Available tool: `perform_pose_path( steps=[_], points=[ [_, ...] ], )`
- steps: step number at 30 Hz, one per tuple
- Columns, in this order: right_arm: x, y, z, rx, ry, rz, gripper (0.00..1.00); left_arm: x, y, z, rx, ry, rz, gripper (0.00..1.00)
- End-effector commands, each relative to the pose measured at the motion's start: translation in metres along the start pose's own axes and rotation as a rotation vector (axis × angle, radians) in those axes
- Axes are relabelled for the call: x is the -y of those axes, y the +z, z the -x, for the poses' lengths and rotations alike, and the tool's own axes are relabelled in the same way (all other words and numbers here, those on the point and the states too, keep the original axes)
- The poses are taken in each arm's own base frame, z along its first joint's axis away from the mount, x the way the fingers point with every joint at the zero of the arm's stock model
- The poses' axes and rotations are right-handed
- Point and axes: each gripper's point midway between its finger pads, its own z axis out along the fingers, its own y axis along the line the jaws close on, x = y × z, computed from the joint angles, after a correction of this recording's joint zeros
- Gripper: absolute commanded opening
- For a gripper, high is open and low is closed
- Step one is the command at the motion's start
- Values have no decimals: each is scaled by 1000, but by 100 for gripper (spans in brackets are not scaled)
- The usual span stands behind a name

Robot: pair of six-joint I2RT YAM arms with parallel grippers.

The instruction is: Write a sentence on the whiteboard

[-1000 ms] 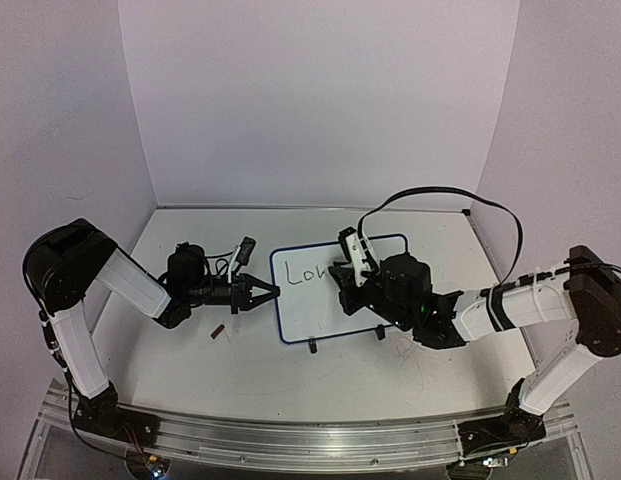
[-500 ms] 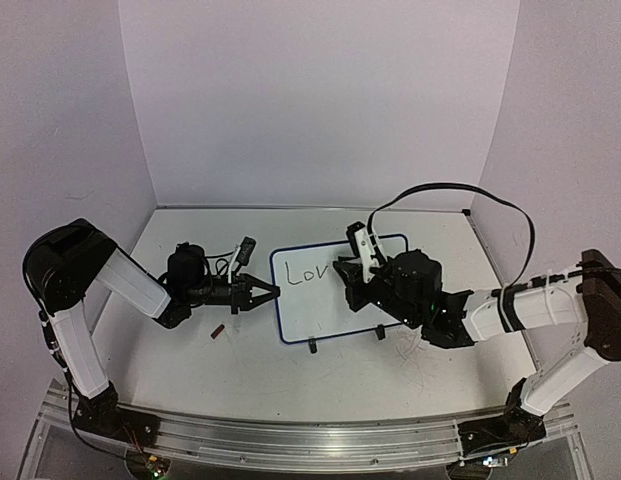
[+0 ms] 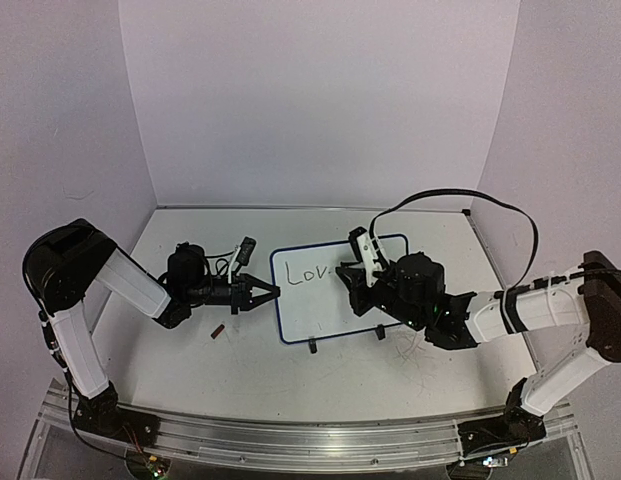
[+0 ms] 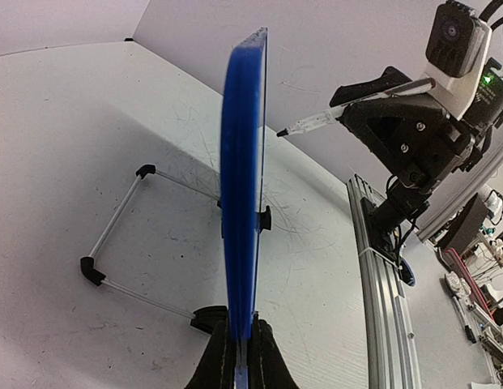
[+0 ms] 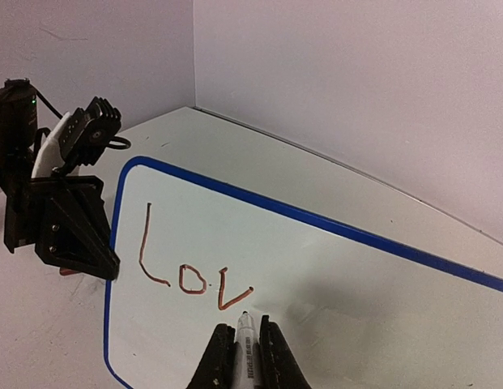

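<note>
Along the whiteboard's [image 3: 310, 315] left edge, the left arm's fingers [image 4: 222, 363] are clamped on its blue rim. The board stands tilted on the desk [image 3: 240, 375], propped on thin legs with black feet. Over the board's face, the right arm's fingers [image 5: 220, 363] are pinched on a marker [image 5: 245, 336]. Its tip is very near the white surface, just below and right of the reddish-brown lettering [image 5: 193, 279], which reads "Lov" near the board's upper left corner. A small dark piece [image 3: 217, 331] lies on the desk left of the board's lower corner.
</note>
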Motion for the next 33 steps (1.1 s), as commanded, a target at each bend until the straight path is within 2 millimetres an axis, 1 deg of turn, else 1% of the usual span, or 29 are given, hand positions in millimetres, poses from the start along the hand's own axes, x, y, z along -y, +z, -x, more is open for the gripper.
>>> perform_pose_path(
  steps=[1, 15, 26, 33],
  points=[
    [6, 5, 19, 50, 23, -35, 0, 4, 0, 9, 9, 38, -4, 0],
    [3, 13, 22, 62, 25, -31, 0, 6, -1, 11, 13, 41, -8, 0],
    [15, 14, 15, 46, 28, -85, 0, 7, -1, 13, 15, 46, -12, 0],
    [22, 9, 14, 47, 36, -117, 0, 7, -1, 12, 11, 45, -12, 0]
  ],
)
